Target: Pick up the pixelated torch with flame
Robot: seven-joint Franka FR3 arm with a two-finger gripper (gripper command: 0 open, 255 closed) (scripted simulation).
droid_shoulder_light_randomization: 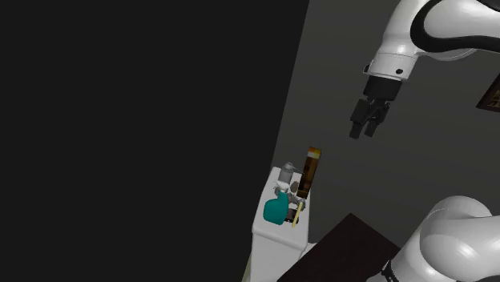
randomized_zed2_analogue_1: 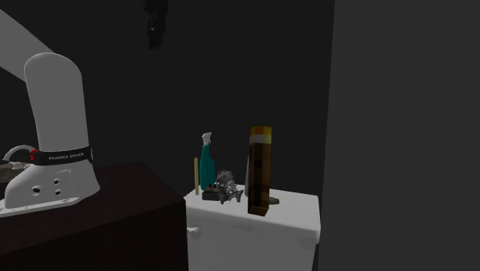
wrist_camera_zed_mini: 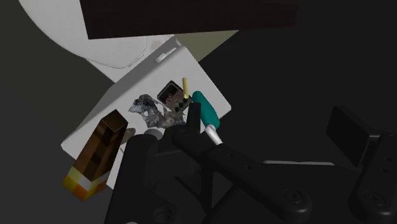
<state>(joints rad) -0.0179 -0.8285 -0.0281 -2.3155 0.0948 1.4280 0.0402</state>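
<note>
Shoulder view looked down from behind the stand (droid_shoulder_light_randomization: pixel 344 248), far off. Second exterior view sat low, side-on, nearer. Wrist view looked down past the jaws. All 3 shared the white tank (droid_shoulder_light_randomization: pixel 268 240) below the gripper (droid_shoulder_light_randomization: pixel 364 133) jaws.

White tank (randomized_zed2_analogue_1: pixel 292 223) with small things on top.
Holds a tall brown torch (randomized_zed2_analogue_1: pixel 259 173) standing up with an orange tip, a grey lumpy figure (randomized_zed2_analogue_1: pixel 225 185) just beside it, then a teal bottle (randomized_zed2_analogue_1: pixel 208 162), a thin yellow stick (randomized_zed2_analogue_1: pixel 197 175) and a small dark box (wrist_camera_zed_mini: pixel 170 94).

The white, rounded arm (randomized_zed2_analogue_1: pixel 52 108) has dark joints, a black band (randomized_zed2_analogue_1: pixel 63 156) lettered "FRANKA EMIKA", and an all-black two-finger gripper (droid_shoulder_light_randomization: pixel 364 133).
</note>
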